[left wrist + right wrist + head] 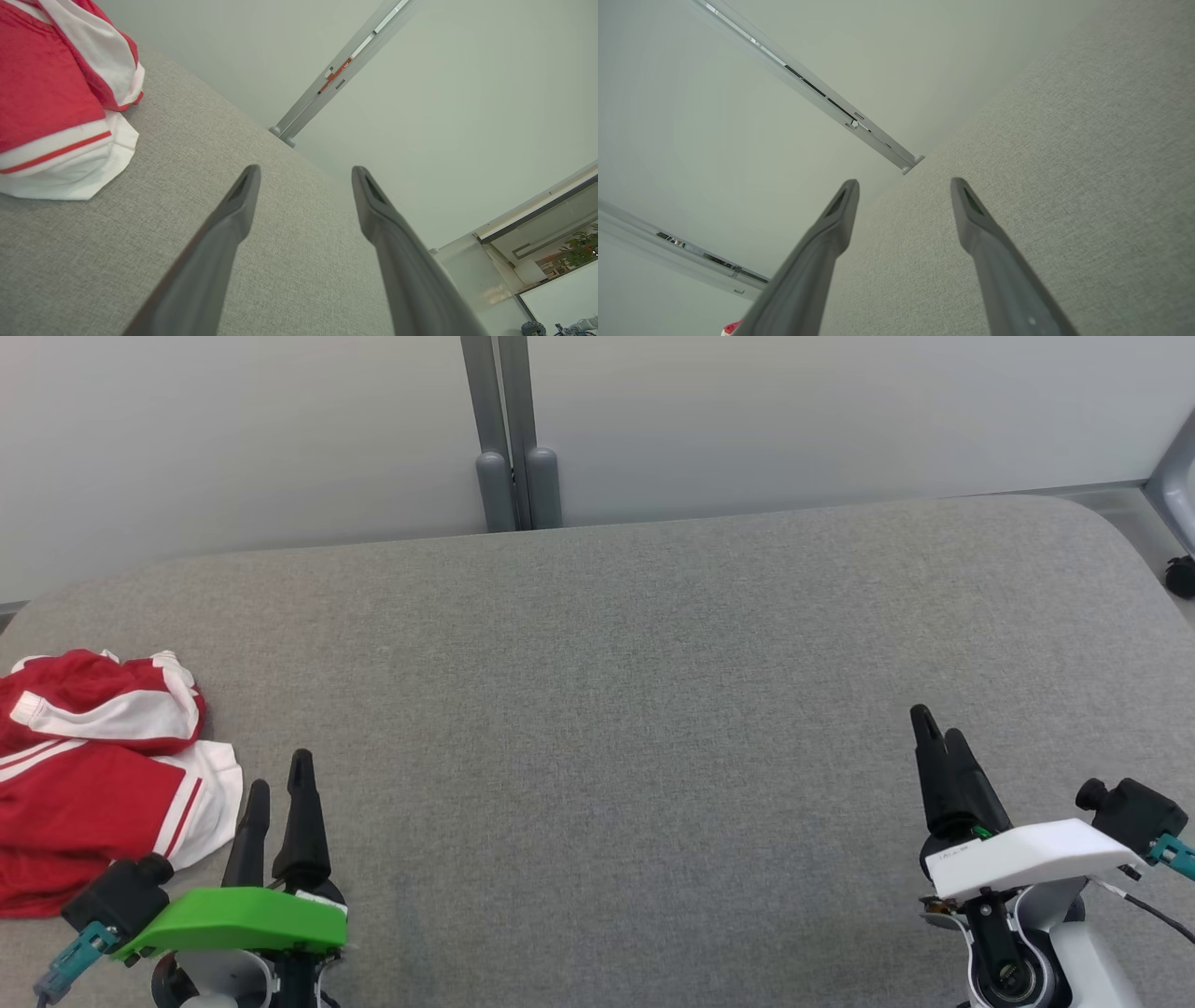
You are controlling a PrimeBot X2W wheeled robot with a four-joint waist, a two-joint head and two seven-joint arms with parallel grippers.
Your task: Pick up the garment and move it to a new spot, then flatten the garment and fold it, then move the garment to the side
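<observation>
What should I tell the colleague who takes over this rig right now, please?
Garment: red and white, crumpled at the left edge of the grey padded surface.
Left gripper: open, empty, fingers just right of the garment, apart from it.
Right gripper: open, empty, over the surface's right side.
Done: nothing that shows; the garment is neither flattened nor folded.
Left: pick it up, move it to a new spot, flatten, fold, set aside.

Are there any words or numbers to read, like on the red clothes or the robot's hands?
Nothing here can be read.
On the garment: red with white stripes, no letters showing.
On the white cover of the right gripper: tiny dark marking, too small to read.
On the grey post: small red marks, too blurred to read.
</observation>
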